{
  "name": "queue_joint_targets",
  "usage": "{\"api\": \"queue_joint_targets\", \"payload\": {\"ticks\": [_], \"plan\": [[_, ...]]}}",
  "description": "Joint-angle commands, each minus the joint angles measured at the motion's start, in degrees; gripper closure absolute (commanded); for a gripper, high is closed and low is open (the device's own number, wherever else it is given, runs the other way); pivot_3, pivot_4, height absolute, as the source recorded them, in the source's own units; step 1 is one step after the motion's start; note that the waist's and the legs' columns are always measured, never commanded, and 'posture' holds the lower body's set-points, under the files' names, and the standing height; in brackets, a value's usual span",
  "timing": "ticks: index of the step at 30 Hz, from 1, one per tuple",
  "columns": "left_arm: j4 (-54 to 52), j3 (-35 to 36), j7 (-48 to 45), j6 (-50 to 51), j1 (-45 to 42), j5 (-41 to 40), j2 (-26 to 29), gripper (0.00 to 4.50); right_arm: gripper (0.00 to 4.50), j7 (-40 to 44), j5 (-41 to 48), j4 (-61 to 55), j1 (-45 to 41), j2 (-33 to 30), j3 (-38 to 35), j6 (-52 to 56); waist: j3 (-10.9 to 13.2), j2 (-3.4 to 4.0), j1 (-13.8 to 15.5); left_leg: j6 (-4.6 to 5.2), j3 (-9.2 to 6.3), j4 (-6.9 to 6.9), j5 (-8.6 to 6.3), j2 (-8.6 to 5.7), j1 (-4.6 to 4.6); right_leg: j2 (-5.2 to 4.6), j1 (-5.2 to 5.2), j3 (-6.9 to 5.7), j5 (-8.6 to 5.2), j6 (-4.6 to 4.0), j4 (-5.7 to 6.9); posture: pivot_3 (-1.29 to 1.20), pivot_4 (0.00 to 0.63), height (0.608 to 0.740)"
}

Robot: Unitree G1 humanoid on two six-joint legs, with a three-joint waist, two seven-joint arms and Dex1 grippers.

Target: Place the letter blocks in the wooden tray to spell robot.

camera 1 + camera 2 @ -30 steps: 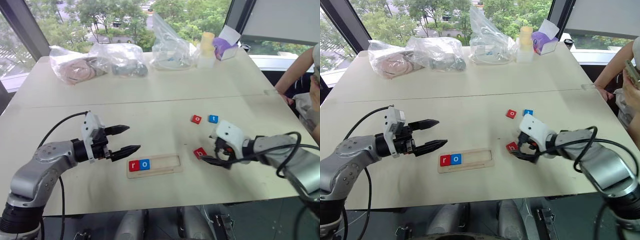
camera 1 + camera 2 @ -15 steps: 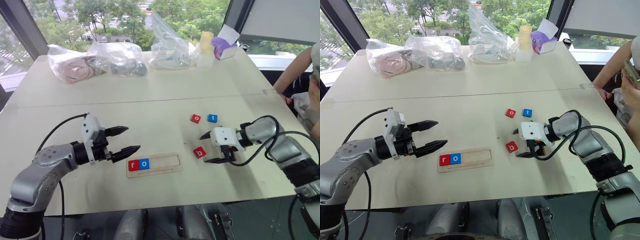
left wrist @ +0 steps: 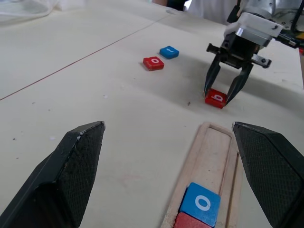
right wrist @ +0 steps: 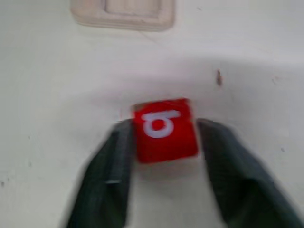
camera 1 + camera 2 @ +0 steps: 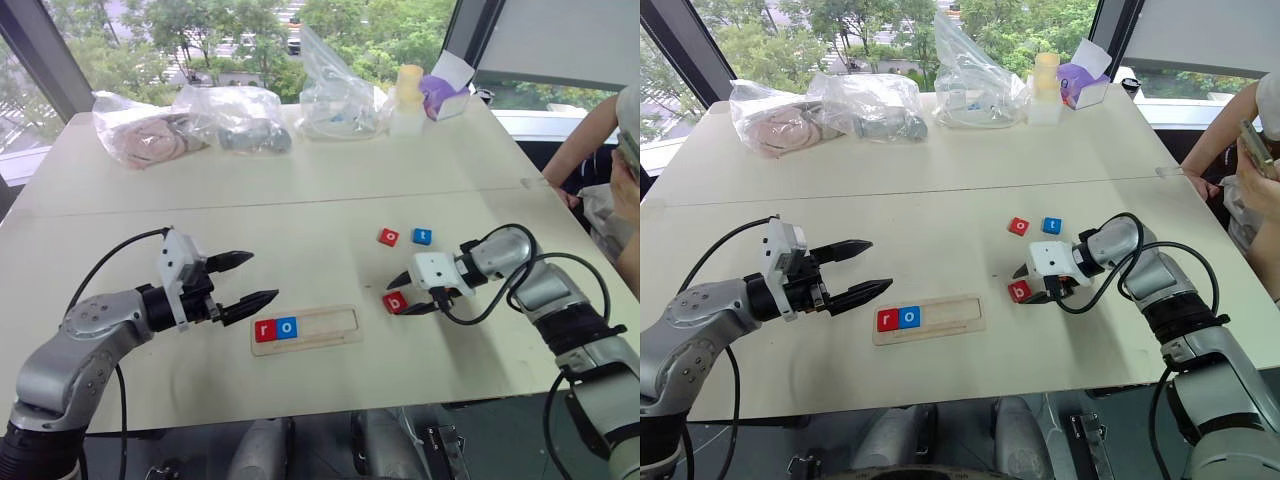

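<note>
The robot's silver left arm is reaching forward from the near left, its wrist bent inward so that the left gripper (image 5: 246,279) is pointing roughly level toward the right. Its two black fingers are standing wide apart, holding nothing. The grey right arm is bending in from the far right, cable looping over the wrist, with the white-housed right gripper (image 3: 222,97) angling down to the left. Its two black fingers (image 4: 110,171) are pinching the small red square tile lettered b (image 4: 165,128) from either side.
</note>
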Motion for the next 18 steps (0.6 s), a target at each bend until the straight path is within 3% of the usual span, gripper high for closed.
{"api": "queue_joint_targets", "payload": {"ticks": [1, 8, 12, 18], "plan": [[-1.9, 1.3, 0.4, -1.0, 0.3, -0.3, -0.1, 0.0, 3.35, -0.8, 3.3, -4.5, 0.5, 2.4, -1.9, 9.1, 0.0, 0.0, 0.0, 0.0, 0.0, 0.0, 0.0, 0.0, 0.0, 0.0, 0.0, 0.0, 0.0, 0.0, 0.0, 0.0, 0.15, 0.74], [-3.3, 1.5, -1.7, -0.6, 1.8, -1.4, 1.4, 0.0, 3.35, -1.8, 13.0, -27.7, -1.2, 2.1, -3.5, 40.0, 0.1, 0.21, 0.4, -0.01, -0.01, -0.02, 0.0, -0.02, -0.27, -0.06, -0.31, 0.03, 0.03, 0.04, 0.02, 0.0, 0.15, 0.74], [-4.3, 1.1, -3.2, -0.8, 2.8, -1.6, 1.9, 0.0, 3.35, -6.1, 10.3, -34.5, -1.5, 4.3, 0.9, 45.1, 0.1, 0.16, 0.4, -0.02, -0.02, -0.04, -0.01, -0.02, -0.34, -0.1, -0.4, 0.02, 0.0, -0.01, 0.01, 0.0, 0.15, 0.74], [-5.7, 1.8, -5.0, -0.7, 4.3, -2.7, 2.5, 0.0, 3.35, -12.2, 7.6, -35.5, -1.5, 8.8, 6.5, 47.5, 0.1, 0.17, 0.4, -0.02, 0.02, -0.02, -0.01, -0.02, -0.35, -0.09, -0.4, 0.02, 0.0, -0.01, 0.01, 0.0, 0.15, 0.74]]}}
